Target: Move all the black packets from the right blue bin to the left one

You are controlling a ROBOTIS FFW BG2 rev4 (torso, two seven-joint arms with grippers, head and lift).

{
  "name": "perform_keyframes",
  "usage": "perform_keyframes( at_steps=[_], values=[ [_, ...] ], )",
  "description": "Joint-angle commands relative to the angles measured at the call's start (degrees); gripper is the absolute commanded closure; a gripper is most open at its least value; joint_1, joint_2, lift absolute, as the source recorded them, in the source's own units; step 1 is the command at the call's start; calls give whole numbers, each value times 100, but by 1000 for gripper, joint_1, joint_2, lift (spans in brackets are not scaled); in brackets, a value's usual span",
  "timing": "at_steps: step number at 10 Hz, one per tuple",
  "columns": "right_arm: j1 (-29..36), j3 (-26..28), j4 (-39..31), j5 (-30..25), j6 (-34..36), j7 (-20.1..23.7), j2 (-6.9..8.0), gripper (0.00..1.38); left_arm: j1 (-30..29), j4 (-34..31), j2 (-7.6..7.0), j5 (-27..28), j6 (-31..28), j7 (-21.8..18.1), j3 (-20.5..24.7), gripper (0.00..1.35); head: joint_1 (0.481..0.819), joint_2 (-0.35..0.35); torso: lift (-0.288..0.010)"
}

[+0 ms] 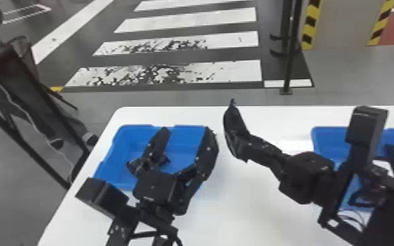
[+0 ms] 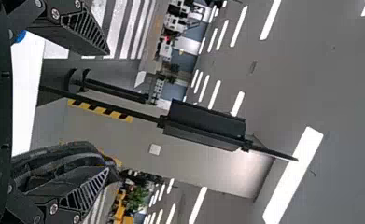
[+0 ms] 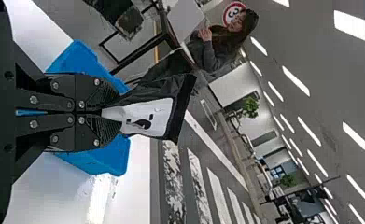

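The black packet (image 1: 234, 132) is pinched in the right end effector (image 3: 117, 113), whose fingers are closed narrow on its near end. From there it runs outward, widening to a broad dark edge that lies crosswise to the fingers, with a pale printed face showing in the right wrist view.

The relation that matters is sideways: the left blue bin (image 1: 121, 153) lies to the left of the packet, and the packet hangs over the desk (image 1: 239, 212) just past that bin's right rim, well apart from the right blue bin (image 1: 324, 137). So the holding arm points the right way — the trip left looks mostly made.

Between packet and bin comes the left end effector (image 1: 187, 131), spread wide above the left bin, its right-hand finger the nearest thing to the packet. A dark curved shape (image 2: 73, 151) shows by that finger in the left wrist view; whether it is the packet I cannot tell.

The next move probably calls for either a handover into those open fingers or the left arm backing off — pushing on as they lie could knock the broad edge against the finger and twist the soft packet.
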State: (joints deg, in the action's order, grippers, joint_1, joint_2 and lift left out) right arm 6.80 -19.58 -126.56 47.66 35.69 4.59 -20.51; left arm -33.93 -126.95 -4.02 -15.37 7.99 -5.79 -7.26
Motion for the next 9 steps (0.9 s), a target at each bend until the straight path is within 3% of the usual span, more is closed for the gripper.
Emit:
perform_keyframes(
  at_steps=[1, 6, 7, 8, 9],
  values=[
    [-118, -385, 120, 101, -53, -2, -76, 1141, 74, -52, -11, -6, -334, -97, 6, 163, 695, 231, -140],
    [-244, -830, 162, 273, -110, 7, -155, 1141, 144, -66, -20, -109, -630, -264, 52, 177, 695, 277, -140],
    [-244, -864, 162, 296, -124, 7, -155, 1141, 159, -52, -11, -177, -644, -264, 52, 504, 695, 287, -140],
    [-244, -864, 176, 318, -166, 7, -155, 1141, 144, -52, -3, -234, -644, -255, 86, 993, 695, 297, -140],
    [-258, -864, 176, 330, -208, 7, -155, 1141, 116, -52, 6, -177, -489, -238, 109, 1214, 695, 302, -140]
  ],
)
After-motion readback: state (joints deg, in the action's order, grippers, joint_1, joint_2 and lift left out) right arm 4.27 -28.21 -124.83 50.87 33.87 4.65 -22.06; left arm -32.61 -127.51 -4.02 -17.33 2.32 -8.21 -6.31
